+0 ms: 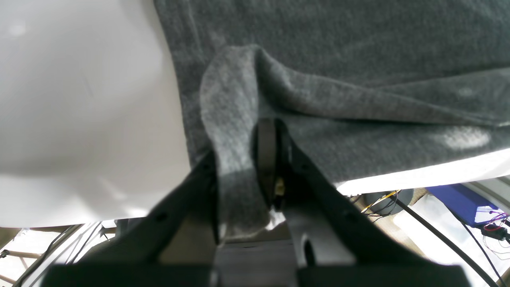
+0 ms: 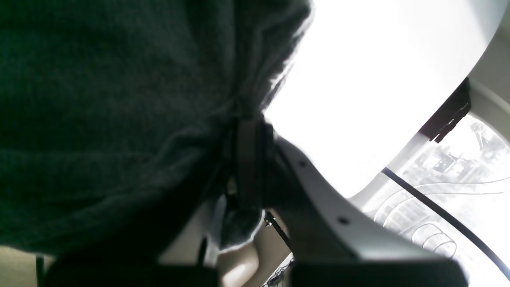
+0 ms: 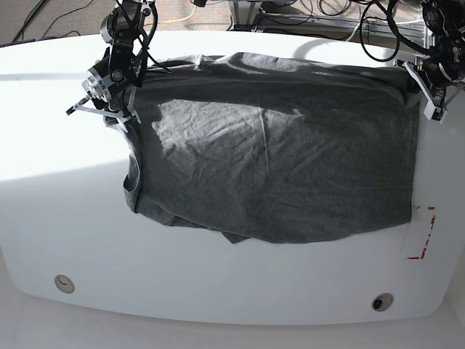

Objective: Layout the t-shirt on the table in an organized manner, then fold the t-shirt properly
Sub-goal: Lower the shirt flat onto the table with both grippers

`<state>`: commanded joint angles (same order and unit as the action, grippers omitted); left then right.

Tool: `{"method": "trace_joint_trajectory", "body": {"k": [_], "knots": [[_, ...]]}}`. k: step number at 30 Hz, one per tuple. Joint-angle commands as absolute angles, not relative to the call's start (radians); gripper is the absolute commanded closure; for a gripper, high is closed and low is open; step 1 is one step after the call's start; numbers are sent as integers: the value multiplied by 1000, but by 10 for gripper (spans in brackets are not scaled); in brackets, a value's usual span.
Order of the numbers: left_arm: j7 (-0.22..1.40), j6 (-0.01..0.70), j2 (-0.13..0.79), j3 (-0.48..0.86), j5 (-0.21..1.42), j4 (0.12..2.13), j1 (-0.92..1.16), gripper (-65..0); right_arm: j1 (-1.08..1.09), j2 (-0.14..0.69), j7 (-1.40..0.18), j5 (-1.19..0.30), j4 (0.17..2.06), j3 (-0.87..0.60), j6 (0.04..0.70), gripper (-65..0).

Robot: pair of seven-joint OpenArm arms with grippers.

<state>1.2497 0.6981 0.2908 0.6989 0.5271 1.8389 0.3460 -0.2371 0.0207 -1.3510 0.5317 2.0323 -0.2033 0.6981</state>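
I hold the t-shirt [image 3: 276, 160] spread across the desk [image 3: 65, 218], far corners pinched by the left tool [image 1: 243, 167] and right tool [image 2: 239, 175]. Layout is nearly finished; near hem remains rumpled, folding not begun.

In the right wrist view the t-shirt [image 2: 99, 119] is nearly black with shadow, hiding 1 of the right gripper [image 2: 243, 175] fingers behind the cloth. The table [image 2: 358, 79] past the fingers is blown out white. In the left wrist view, the picture's edge cuts off the t-shirt beyond the fingers [image 1: 266, 159].
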Motion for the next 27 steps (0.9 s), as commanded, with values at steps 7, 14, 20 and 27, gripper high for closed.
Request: {"method": "trace_joint_trajectory", "body": {"k": [7, 14, 20, 27], "knots": [[1253, 698, 291, 696, 526, 1837, 295, -8, -232, 19, -1351, 530, 2012, -200, 698, 0], [1251, 698, 291, 691, 526, 1837, 286, -8, -189, 4, -1349, 530, 1998, -206, 698, 0], [1256, 698, 288, 693, 524, 1837, 275, -8, -177, 4, -1349, 539, 1997, -208, 698, 0], [1253, 698, 291, 702, 526, 1837, 346, -8, -236, 2, -1351, 541, 1997, -240, 698, 0]]}}
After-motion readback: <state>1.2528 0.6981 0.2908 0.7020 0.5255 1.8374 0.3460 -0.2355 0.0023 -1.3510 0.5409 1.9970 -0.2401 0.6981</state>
